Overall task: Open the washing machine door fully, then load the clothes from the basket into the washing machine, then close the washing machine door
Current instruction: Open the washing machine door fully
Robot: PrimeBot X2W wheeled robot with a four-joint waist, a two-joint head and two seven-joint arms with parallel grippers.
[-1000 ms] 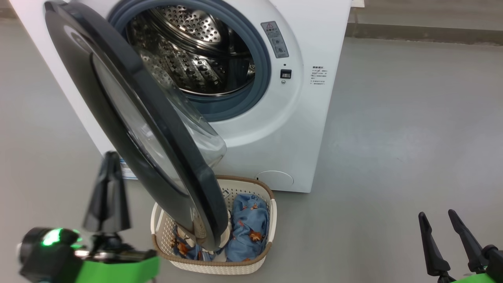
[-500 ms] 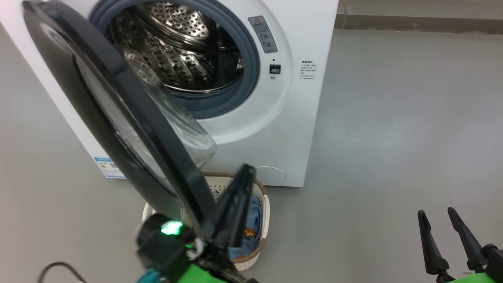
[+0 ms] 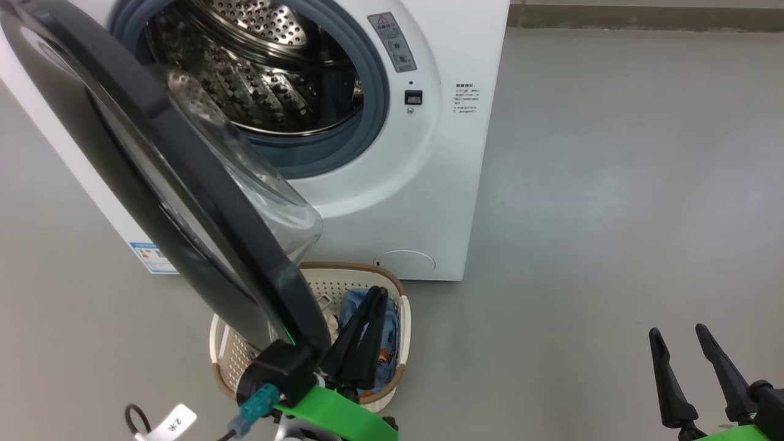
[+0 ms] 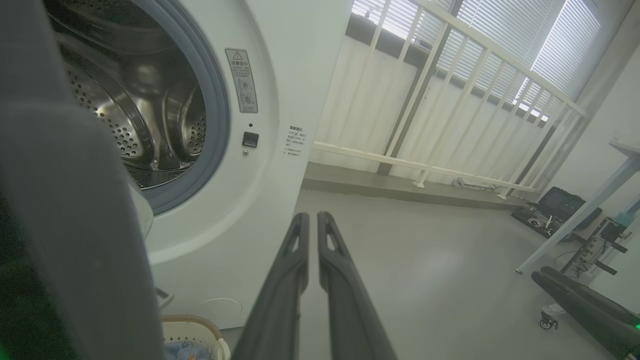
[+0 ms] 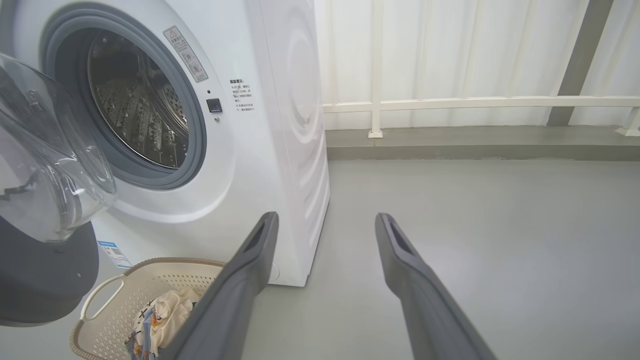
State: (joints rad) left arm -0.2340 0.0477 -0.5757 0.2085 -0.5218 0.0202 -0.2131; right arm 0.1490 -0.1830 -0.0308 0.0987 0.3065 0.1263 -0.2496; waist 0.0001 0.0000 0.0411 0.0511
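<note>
Well, door: washing machine door [image 3: 257, 257] approx half-open, overhangs basket [image 3: 343, 278].
Left gripper [image 3: 376, 295]: pinched shut, empty; cd skid off door, knock basket.
Right gripper [image 3: 677, 334]: wide, idle.

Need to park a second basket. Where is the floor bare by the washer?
Bare floor right of the washing machine, back to the right gripper. Crowded in front: the door hangs over the basket, with the left gripper beside the door.
</note>
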